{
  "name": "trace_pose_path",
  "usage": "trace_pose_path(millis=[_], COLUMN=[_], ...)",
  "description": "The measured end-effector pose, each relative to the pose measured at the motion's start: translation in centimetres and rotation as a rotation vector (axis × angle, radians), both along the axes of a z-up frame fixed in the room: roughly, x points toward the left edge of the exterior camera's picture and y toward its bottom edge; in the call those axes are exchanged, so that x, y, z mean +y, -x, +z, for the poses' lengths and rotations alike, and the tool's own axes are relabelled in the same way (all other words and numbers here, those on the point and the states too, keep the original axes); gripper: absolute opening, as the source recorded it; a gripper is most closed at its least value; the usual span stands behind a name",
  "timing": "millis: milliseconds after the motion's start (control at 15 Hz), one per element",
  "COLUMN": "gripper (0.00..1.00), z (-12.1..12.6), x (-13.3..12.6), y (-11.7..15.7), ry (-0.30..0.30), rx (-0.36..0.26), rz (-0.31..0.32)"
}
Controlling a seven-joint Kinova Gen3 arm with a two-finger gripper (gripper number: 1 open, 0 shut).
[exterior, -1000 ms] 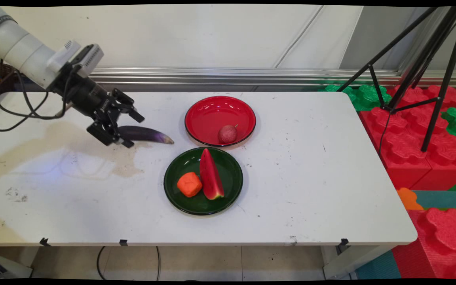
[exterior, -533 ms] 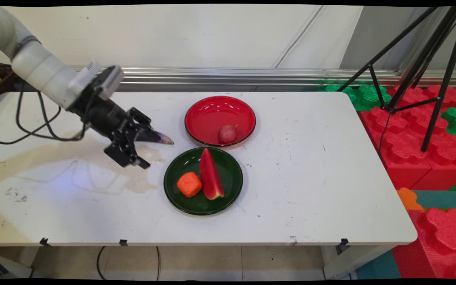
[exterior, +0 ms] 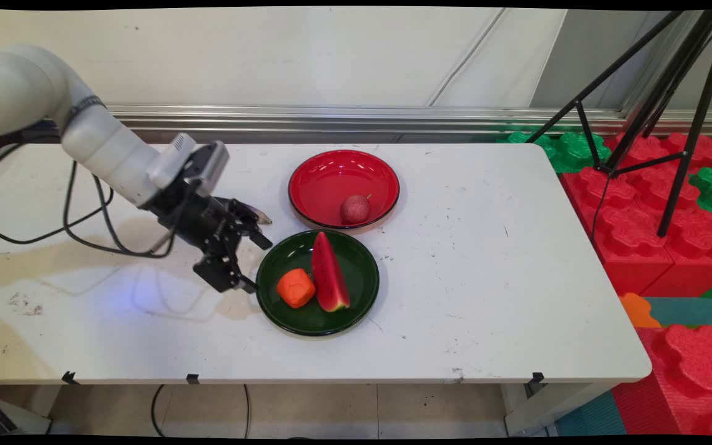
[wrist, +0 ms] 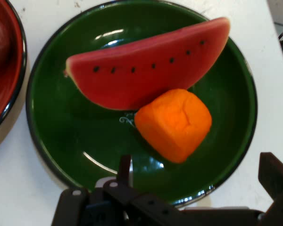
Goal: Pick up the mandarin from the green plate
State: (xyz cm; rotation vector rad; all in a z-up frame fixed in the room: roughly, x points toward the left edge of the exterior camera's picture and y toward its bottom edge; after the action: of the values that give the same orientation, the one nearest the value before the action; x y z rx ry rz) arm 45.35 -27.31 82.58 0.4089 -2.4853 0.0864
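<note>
Arm: the white arm is reaching in from the left over the worktop (exterior: 455, 259), black cables hanging beneath it.
Gripper: the gripper (exterior: 250, 264) is hovering at the left rim of the green plate (exterior: 365, 290), pointing toward it.
Fingers: the fingers (exterior: 262, 240) are standing wide apart and are gripping nothing; one is showing above the plate's upper left rim, the other at its lower left rim.
Eggplant: only the pale tip of a purple eggplant (exterior: 262, 217) is peeking out behind the gripper, lying on the worktop just left of the red plate.
Green plate: it is carrying an orange block (exterior: 295, 287) on its left half and a watermelon slice (exterior: 329, 272) just beside it to the right, the two touching.
Hand view: the orange block (wrist: 173, 124) is lying nearest the fingers (wrist: 273, 170), between them but apart from both, with the watermelon slice (wrist: 146, 70) beyond it.
Red plate: the red plate (exterior: 331, 176) is sitting just behind the green one, holding a small round red fruit (exterior: 355, 209) near its front rim.
Far right: a black tripod (exterior: 659, 93) is standing over red and green foam blocks (exterior: 640, 235) beside the worktop.
</note>
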Motion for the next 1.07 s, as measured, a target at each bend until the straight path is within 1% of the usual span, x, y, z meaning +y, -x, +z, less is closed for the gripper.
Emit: trace_pose_path(millis=[600,1067], gripper=[1.0,1.0], z=[-4.0,-5.6], x=[-0.9,-1.5], y=[4.0,5.6], ry=[0.012,0.021], rx=[-0.032,-0.038], rz=[0.029,0.04])
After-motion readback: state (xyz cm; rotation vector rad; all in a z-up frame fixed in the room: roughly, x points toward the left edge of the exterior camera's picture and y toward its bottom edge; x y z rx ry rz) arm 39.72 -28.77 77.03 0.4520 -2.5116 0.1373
